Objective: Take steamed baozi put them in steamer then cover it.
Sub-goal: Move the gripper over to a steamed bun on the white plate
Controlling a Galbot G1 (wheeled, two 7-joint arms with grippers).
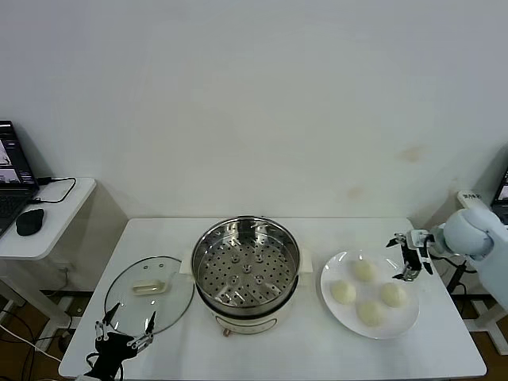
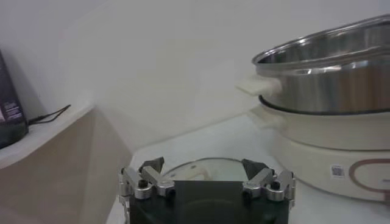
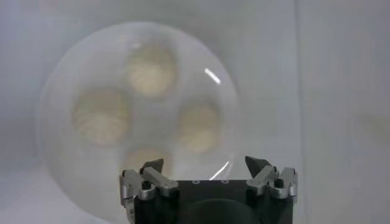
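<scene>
Several cream-white baozi [image 1: 371,313] lie on a flat white plate [image 1: 409,321] at the right of the table; they also show in the right wrist view [image 3: 100,115]. The steel steamer [image 1: 247,270] with its perforated tray stands in the middle, without a lid; its side shows in the left wrist view [image 2: 329,76]. My right gripper [image 1: 408,257] is open and empty, hovering above the plate's far right edge, clear of the buns. My left gripper [image 1: 125,324] is open and empty at the table's front left, just in front of the glass lid [image 1: 149,288].
The glass lid with its cream handle lies flat on the table left of the steamer, seen too in the left wrist view [image 2: 204,169]. A side table [image 1: 48,218] with a laptop and mouse stands at far left. The wall is close behind.
</scene>
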